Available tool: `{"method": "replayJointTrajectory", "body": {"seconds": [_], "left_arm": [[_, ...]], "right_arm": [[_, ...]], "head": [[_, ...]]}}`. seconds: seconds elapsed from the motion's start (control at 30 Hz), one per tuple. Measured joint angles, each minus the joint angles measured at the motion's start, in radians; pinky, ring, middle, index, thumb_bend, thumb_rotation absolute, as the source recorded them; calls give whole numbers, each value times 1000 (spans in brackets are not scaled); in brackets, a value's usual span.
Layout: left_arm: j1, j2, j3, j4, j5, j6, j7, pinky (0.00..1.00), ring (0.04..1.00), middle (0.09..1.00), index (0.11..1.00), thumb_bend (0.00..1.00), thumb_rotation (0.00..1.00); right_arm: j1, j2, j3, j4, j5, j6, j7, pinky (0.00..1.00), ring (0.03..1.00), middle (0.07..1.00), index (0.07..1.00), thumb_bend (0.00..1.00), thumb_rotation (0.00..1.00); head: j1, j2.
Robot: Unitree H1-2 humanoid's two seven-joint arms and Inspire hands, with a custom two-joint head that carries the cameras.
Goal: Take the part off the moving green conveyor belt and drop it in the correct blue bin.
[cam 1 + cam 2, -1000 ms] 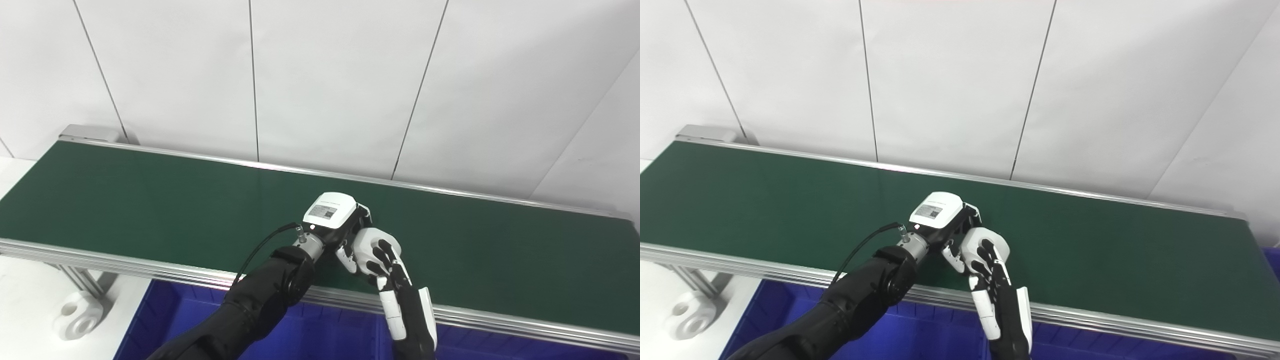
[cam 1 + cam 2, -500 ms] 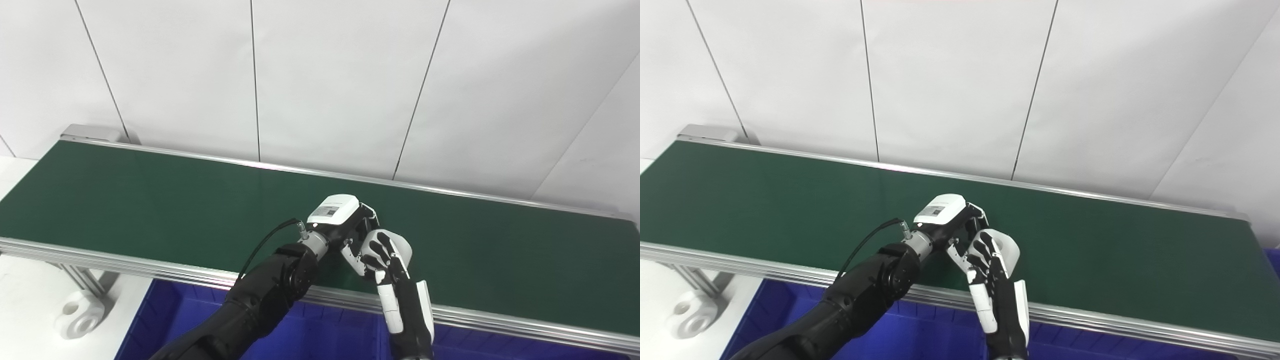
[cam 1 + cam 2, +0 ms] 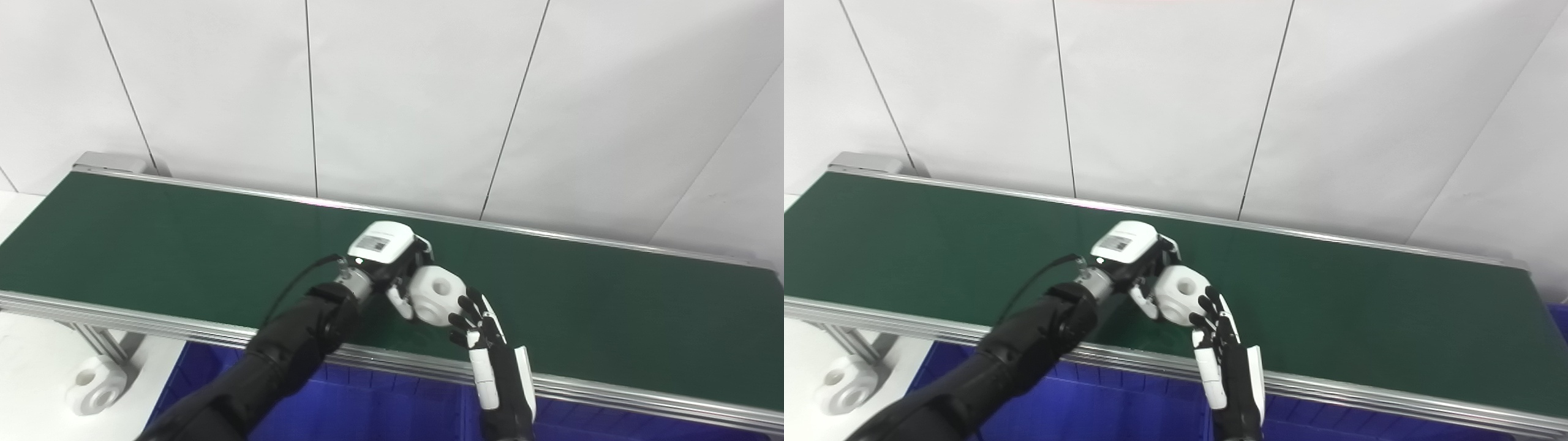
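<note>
Left hand [image 3: 392, 260] is curled around a white part [image 3: 433, 296] with a round hole through it, holding it just above the green belt [image 3: 184, 245], near the belt's front rail and about midway along it. I read the grip as coming from the side and top, so the part hangs off the fingers with its hole facing up toward the cameras. Right hand [image 3: 474, 318] sits just beside the part on the side away from the left arm, dark fingertips [image 3: 1206, 306] spread and brushing its lower edge; it holds nothing, and I judge it is there as a steadying backstop while the other hand takes the weight. Below the belt's front rail lie two blue bins side by side, directly under both arms, so I'd bring the part back over the rail and let go. Beside the belt's leg, a second white piece [image 3: 95, 386] rests on the floor.
</note>
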Motion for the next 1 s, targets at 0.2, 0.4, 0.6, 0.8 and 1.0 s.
{"method": "replayJointTrajectory", "body": {"seconds": [0.2,0.4,0.6,0.8,1.0], "left_arm": [[1,96,-3,-48,19,-25,4,345,389,448,500,525,0],[32,174,1,-152,18,-30,-34,404,419,483,486,525,0],[145,248,50,-406,-8,-21,-144,463,454,500,476,524,0],[270,297,128,-629,-39,9,-243,456,472,517,460,522,0],[405,306,190,-831,-78,43,-340,447,465,501,470,524,0]], "right_arm": [[2,-45,-24,0,49,0,33,778,834,912,957,765,976],[3,-65,-43,-9,83,0,53,780,828,915,958,799,988],[2,-92,-79,-17,111,4,64,774,839,919,951,874,989],[-20,-96,-137,-37,170,68,67,786,840,923,949,890,981],[-22,-109,-181,-48,207,102,69,789,845,926,953,870,976]], "head": [[52,2],[103,12],[150,71],[166,123],[204,160]]}}
